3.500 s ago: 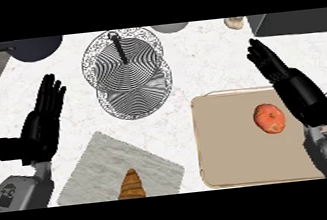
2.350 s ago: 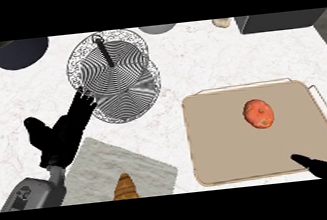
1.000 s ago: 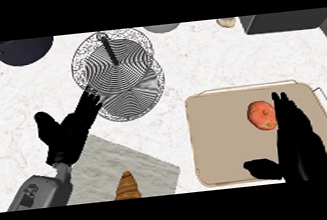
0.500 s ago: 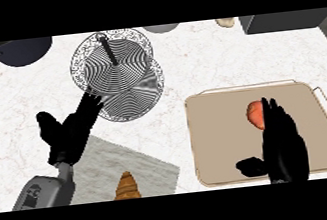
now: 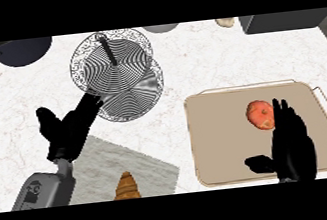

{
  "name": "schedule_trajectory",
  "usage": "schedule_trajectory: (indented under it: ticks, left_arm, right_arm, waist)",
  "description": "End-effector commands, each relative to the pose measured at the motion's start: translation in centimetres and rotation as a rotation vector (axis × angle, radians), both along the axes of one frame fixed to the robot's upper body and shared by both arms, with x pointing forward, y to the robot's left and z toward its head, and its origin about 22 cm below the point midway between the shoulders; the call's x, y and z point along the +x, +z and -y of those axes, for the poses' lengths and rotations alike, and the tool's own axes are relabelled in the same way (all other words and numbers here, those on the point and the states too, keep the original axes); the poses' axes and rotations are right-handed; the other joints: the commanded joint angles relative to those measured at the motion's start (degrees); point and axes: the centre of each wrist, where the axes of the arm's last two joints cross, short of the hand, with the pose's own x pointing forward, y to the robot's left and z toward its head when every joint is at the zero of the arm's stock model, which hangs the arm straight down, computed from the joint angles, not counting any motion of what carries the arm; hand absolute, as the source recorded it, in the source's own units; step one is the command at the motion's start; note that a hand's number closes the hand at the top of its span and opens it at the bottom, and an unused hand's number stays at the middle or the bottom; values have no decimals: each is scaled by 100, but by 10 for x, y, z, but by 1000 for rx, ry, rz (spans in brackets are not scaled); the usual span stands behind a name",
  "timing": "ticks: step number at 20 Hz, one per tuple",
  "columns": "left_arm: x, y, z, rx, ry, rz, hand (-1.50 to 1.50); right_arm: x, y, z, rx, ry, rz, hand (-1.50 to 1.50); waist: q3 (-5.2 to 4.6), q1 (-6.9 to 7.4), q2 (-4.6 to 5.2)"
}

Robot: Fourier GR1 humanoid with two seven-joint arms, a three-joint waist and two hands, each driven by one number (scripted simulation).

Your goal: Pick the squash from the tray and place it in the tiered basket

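My right hand: fingers straight and apart, tips at the squash.
Round orange squash: on the beige tray, toward its far edge.
My left hand: fingers relaxed, beside the wire tiered basket.

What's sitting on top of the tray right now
The orange squash lies on the tray. The right hand hovers over it, open, covering the squash's right edge and part of the tray.

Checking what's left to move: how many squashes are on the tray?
1. The squash lies on the tray toward its far edge, at the right hand's fingertips. The hand may hide something beneath it.
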Motion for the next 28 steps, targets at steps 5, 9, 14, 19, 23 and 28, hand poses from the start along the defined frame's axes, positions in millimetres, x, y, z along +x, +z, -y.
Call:
schedule_trajectory:
  ticks: [5, 9, 14, 19, 23, 28]
  left_arm:
    - [-1, 3, 3, -13, 1, 42, 0]
    - [-25, 6, 10, -4, -6, 26, 0]
    - [-7, -1, 16, -24, -6, 54, 0]
    - [-2, 13, -3, -21, -8, 57, 0]
    - [2, -1, 14, -13, -7, 45, 0]
    - [-13, -13, -5, -2, -13, 44, 0]
  right_arm:
    - [8, -10, 16, 39, -16, 51, -150]
    - [16, -23, 31, 17, -40, 41, -150]
    - [23, -44, 41, 68, -26, 42, -150]
    - [47, -49, 47, 72, -43, 32, -150]
    - [55, -62, 36, 65, -16, 23, -150]
    - [46, -61, 51, 90, -17, 37, -150]
  waist:
    - [16, 0, -22]
    - [17, 21, -25]
    - [17, 10, -18]
    - [18, 37, -14]
    - [17, 25, -11]
    - [15, 12, -19]
